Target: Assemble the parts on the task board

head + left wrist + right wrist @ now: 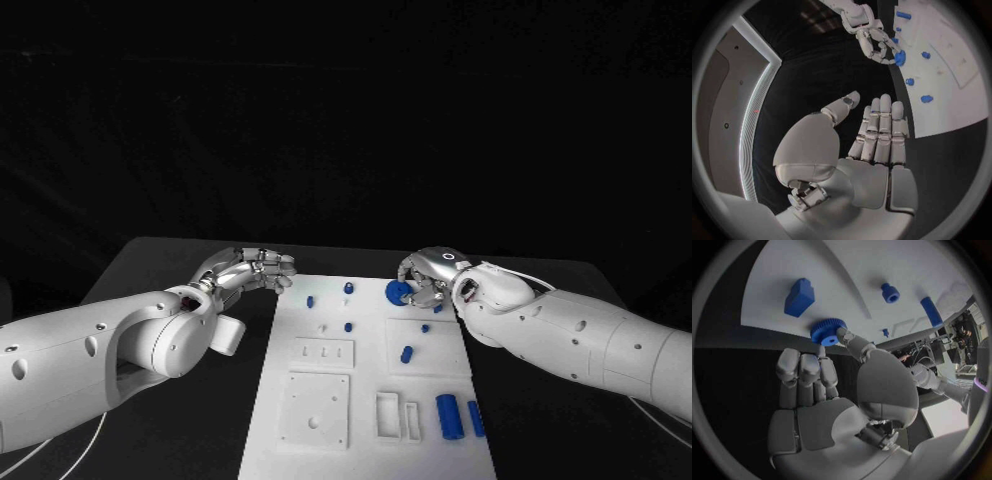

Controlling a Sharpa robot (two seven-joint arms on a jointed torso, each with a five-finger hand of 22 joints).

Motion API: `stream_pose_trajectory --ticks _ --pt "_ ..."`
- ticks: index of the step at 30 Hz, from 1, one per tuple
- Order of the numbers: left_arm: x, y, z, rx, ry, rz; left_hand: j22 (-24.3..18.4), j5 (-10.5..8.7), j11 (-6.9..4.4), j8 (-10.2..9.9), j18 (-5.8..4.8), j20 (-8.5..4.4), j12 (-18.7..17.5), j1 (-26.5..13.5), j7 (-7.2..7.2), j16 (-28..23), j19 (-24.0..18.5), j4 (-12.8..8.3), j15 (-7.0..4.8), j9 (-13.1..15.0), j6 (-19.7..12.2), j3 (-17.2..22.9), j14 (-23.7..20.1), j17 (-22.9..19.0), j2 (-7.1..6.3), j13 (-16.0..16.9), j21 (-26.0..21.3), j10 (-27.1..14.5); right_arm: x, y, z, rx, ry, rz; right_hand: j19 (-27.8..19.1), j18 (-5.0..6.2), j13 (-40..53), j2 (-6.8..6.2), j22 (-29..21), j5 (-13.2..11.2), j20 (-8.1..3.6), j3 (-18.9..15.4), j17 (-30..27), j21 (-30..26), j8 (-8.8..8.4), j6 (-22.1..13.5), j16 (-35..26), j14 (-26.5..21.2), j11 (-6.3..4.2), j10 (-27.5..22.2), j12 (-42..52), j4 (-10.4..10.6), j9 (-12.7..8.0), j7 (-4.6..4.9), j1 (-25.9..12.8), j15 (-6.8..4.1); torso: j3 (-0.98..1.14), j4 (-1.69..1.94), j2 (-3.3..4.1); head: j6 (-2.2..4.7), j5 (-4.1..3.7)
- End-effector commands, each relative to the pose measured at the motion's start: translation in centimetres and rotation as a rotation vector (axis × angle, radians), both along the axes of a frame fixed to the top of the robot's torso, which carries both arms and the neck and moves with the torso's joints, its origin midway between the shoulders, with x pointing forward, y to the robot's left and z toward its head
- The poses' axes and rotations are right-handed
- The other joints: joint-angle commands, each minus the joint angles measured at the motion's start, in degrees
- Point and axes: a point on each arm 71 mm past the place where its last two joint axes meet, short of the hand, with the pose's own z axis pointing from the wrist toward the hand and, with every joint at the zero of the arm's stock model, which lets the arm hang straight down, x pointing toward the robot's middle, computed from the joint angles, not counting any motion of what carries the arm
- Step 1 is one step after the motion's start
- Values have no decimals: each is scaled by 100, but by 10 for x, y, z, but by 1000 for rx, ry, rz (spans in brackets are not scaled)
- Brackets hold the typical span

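We have the round blue toothed plastic gear [824,332] pinched at our right hand's [428,280] fingertips, just over the white task board's [325,300] far edge, presumably ready for seating. Our left hand [248,271] hangs empty beside the board, fingers loosely extended.

- The right hand [826,405] rises from below, palm showing, fingers [801,370] held close together and reaching towards the edge of the white board [861,270].
- A blue toothed wheel [825,332] is pinched between the thumb and a fingertip, right at the board's edge, where the white plate meets the black table [729,375].
- A blue block [799,297] lies on the board, near the wheel but apart from it.
- A small blue round peg [891,292] stands further in on the board.
- A long blue cylinder [931,311] lies beyond the peg.
- A tiny blue piece [886,332] sits near the thumb; its shape is too small to tell.
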Motion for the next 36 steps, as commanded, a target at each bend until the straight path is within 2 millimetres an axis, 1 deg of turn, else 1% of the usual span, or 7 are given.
stream_pose_trajectory --ticks 1,8,19,26,30,33,36 --pt "-1 -1 2 -5 -8 -14 -8 -21 21 -28 54 2 -32 2 -1 -22 -23 -10 20 7 0 17 30 7 -32 -9 29 27 -4 2 -1 -20 -27 1 28 672 633 -33 81 -29 -1 -46 9 32 23 271 -28 -10 3 45 36 5 205 -29 -5 -43 0 5 1 5 3" --pt "-2 1 2 -5 -8 -10 -9 -21 20 -29 55 2 -33 6 -2 -25 -24 -12 20 9 1 18 30 9 -33 -10 31 28 -18 12 6 -18 -86 20 36 672 647 -56 78 -29 -17 -65 20 35 38 303 -30 -7 -14 69 56 67 226 -46 -12 -60 1 -18 -4 18 34" --pt "-2 1 2 -4 -8 -10 -11 -21 21 -31 54 2 -37 9 -1 -28 -24 -14 20 10 0 19 32 11 -35 -11 33 29 -36 45 16 -19 -170 67 50 672 643 -137 73 -29 -47 8 35 37 35 324 -40 0 -30 78 45 178 250 -61 49 -76 3 14 -2 31 33" --pt "-1 1 2 -4 -8 -9 -12 -21 22 -34 54 3 -40 10 0 -29 -25 -14 20 11 -2 19 33 13 -35 -13 34 26 -40 59 19 -9 -193 84 55 672 637 -181 72 -29 -56 57 39 39 29 328 -49 4 -32 75 30 239 260 -63 77 -77 -2 20 -1 33 55" --pt "-1 1 2 -4 -8 -8 -13 -21 23 -35 54 3 -42 9 0 -31 -25 -14 20 12 -3 18 34 14 -35 -14 35 26 -39 71 19 -13 -201 96 57 672 634 -192 72 -29 -57 68 41 41 26 328 -52 6 -32 73 25 260 263 -63 79 -78 -8 6 -1 30 75" --pt "-2 0 2 -5 -8 -11 -14 -21 23 -36 54 3 -43 10 1 -32 -25 -14 20 12 -4 19 34 14 -35 -14 35 25 -38 81 18 -16 -204 105 57 672 631 -201 72 -29 -59 78 42 41 23 328 -54 7 -32 68 18 273 264 -63 84 -78 -13 8 2 32 80" --pt "-2 -2 2 -5 -8 -14 -14 -21 23 -36 54 3 -43 11 1 -32 -26 -15 20 13 -4 19 34 15 -35 -15 36 26 -36 89 17 -23 -203 108 58 672 627 -208 72 -29 -59 84 43 41 22 327 -55 7 -32 64 12 282 265 -63 86 -78 -11 12 0 31 73"
